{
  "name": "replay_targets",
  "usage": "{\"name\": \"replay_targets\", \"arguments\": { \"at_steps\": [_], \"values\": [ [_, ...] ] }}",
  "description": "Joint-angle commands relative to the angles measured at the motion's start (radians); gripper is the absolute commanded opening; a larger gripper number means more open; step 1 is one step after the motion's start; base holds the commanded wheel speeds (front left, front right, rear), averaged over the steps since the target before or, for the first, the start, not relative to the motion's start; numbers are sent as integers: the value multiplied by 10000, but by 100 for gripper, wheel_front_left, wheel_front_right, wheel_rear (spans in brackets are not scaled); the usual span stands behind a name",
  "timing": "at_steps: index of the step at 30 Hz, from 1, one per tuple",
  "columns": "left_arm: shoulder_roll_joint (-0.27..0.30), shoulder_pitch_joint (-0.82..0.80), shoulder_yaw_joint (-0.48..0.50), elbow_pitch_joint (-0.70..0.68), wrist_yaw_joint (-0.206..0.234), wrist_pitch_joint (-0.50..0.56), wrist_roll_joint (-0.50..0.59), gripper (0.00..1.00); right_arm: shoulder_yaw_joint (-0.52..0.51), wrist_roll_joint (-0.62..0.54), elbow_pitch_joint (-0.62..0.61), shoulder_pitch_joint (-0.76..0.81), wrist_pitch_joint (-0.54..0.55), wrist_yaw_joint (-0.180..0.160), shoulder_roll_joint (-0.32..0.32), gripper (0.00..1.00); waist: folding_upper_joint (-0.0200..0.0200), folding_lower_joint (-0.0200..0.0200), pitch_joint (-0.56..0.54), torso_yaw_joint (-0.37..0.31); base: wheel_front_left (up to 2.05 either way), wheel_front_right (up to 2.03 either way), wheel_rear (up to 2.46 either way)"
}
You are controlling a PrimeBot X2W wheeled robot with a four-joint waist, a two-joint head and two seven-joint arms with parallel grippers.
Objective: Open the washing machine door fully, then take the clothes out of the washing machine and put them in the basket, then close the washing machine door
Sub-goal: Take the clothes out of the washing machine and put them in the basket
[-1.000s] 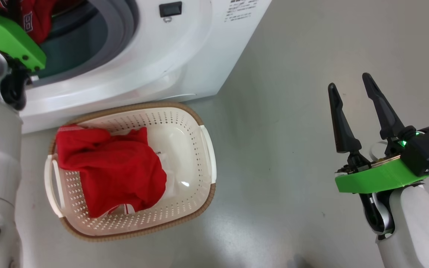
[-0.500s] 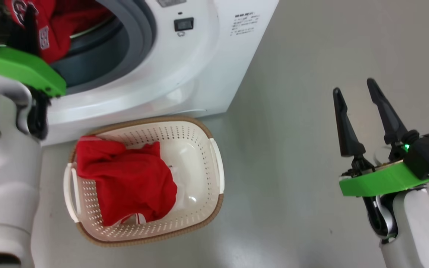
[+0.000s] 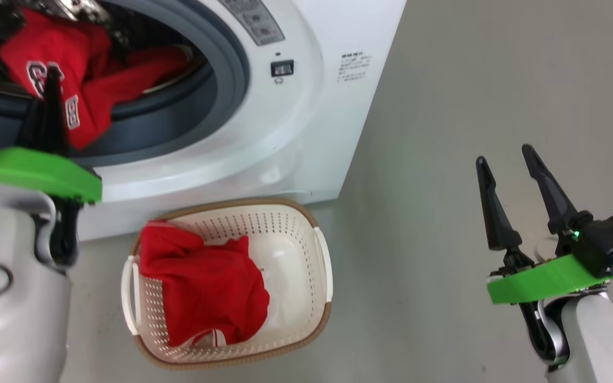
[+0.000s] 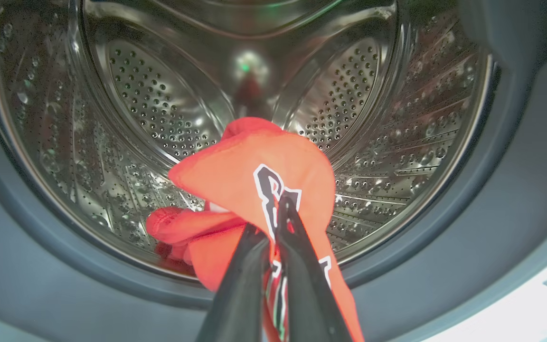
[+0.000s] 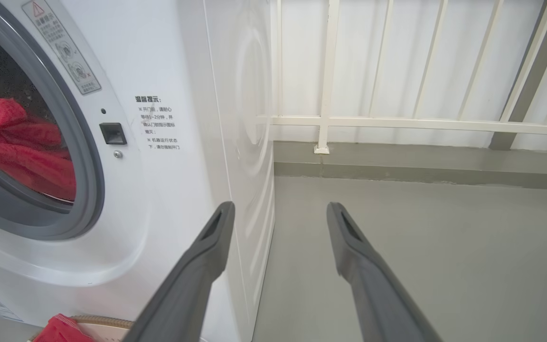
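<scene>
Your head camera has swung toward the washing machine [image 3: 312, 122] in the past second, so the basket [image 3: 323, 266] shows lower in the head view without having moved itself. Your left gripper [image 4: 268, 213] has stayed clamped on a red jersey [image 4: 249, 166]. Its fingers pinch the cloth at the printed lettering, at the mouth of the drum [image 4: 159, 95] and not yet clear of it. One red shirt [image 3: 205, 287] already lies in the basket below. Your right gripper [image 3: 504, 157] hangs spread wide and empty, well apart.
</scene>
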Motion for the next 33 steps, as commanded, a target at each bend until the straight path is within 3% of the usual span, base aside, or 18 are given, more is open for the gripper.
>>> {"name": "replay_targets", "arguments": {
  "at_steps": [1,16,22,28,33],
  "values": [
    [374,303,327,-509,92,-118,143,0,159,8,-209,160,-65,65,-88,100,0,0,-371,122,0,0,0],
    [-167,3951,667,-4053,594,-111,505,0,12,67,-49,1194,-65,65,-108,100,0,0,-2315,181,0,0,0],
    [-455,5488,554,-5922,1034,230,506,0,-33,154,22,1606,-65,65,-134,100,0,0,-2882,266,0,0,0],
    [-732,6851,402,-7562,1377,799,345,0,-108,167,-68,1818,-65,65,-169,100,0,0,-2913,401,0,0,0],
    [-936,7363,151,-7785,1510,1100,186,0,-116,141,-188,1635,-65,65,-202,100,0,0,-2448,493,0,0,0]
  ]
}}
